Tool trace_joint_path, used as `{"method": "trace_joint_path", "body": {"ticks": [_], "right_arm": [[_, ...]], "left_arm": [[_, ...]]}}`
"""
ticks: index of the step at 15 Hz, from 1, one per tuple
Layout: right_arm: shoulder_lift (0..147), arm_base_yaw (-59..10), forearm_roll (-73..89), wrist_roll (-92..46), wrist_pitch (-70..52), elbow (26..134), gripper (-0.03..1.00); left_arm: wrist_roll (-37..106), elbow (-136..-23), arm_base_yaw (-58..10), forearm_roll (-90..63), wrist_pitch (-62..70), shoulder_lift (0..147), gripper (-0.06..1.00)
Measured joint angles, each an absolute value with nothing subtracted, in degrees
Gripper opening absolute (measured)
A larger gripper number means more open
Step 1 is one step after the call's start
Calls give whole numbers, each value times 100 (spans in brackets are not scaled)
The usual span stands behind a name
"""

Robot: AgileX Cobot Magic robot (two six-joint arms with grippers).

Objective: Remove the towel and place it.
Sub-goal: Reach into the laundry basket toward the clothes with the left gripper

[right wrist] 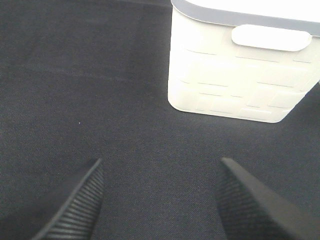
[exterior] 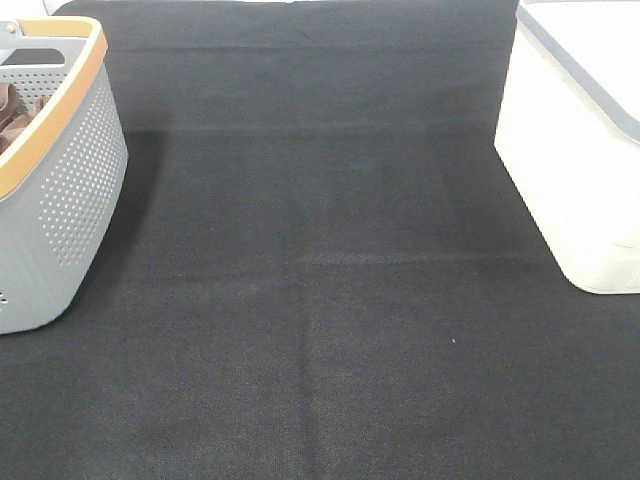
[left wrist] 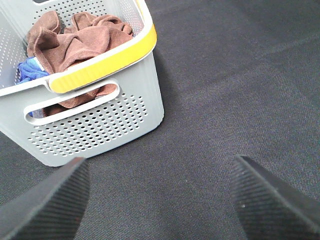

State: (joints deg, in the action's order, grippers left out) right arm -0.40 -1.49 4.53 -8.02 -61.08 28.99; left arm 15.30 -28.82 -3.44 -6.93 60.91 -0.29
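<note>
Rust-brown towel cloth (left wrist: 85, 40) lies bunched inside the grey perforated basket (left wrist: 100, 125) with the yellow-orange rim. I see no hem or tag, so I cannot tell one brown cloth from another. In the exterior view the basket (exterior: 70, 190) stands at the table's left edge, with a strip of brown cloth (exterior: 15, 115) showing inside. My left gripper (left wrist: 157, 162) is open above the black mat, short of the basket, holding nothing. My right gripper (right wrist: 161, 162) is open and empty over the mat, facing the white bin. Neither gripper shows in the exterior view.
A white bin (exterior: 570, 170) with a grey rim stands at the table's right edge; its handle side (right wrist: 235, 75) shows in the right wrist view. A blue cloth (left wrist: 30, 70) lies in the basket beside the brown ones. Black mat (exterior: 320, 300) covers the table between basket and bin.
</note>
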Motion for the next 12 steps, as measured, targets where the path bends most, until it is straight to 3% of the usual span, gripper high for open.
{"method": "trace_joint_path", "body": {"ticks": [12], "right_arm": [[-40,-149,453,-802,-6108,2899,62]], "left_arm": [[1530,-2882,-344,-693,6091,-29,74]]}}
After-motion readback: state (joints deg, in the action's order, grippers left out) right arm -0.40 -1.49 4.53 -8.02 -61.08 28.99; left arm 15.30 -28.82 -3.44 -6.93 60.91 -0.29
